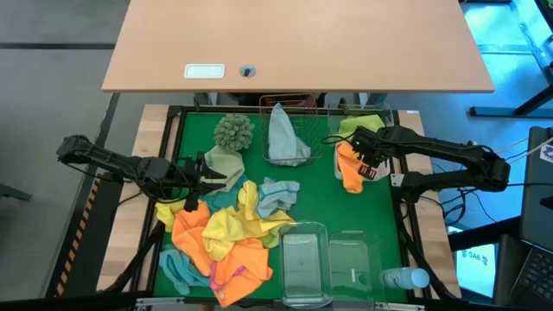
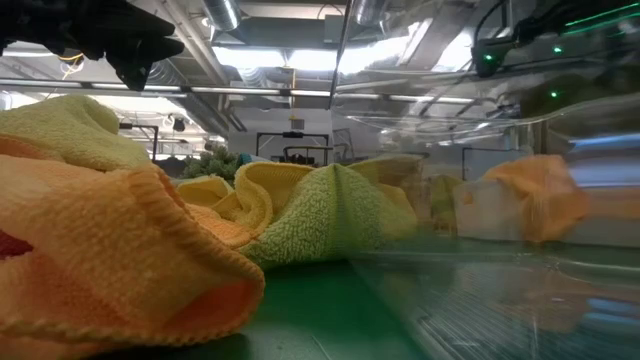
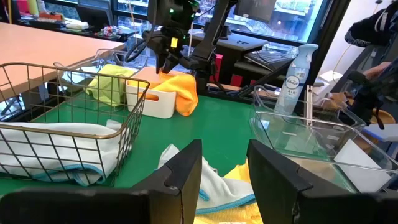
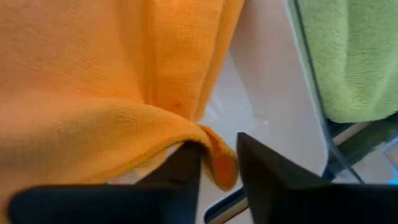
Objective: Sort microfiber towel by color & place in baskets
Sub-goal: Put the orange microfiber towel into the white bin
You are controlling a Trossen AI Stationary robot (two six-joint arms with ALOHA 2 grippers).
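One orange towel [image 4: 112, 93] under right hand [image 4: 217, 168]

Draped over the rim of a white tray [image 1: 343, 154], directly beneath the right gripper [image 1: 363, 161]: an orange towel [image 1: 350, 171], a fold between the parted fingers. Beyond it, lime-green cloth [image 1: 366, 125] in a clear tub. Ahead of the left gripper [image 1: 212, 175], heaped orange, yellow and teal towels [image 1: 226, 231]; farther off, pale grey-blue cloth [image 1: 284, 134] in the copper wire basket [image 1: 298, 103].
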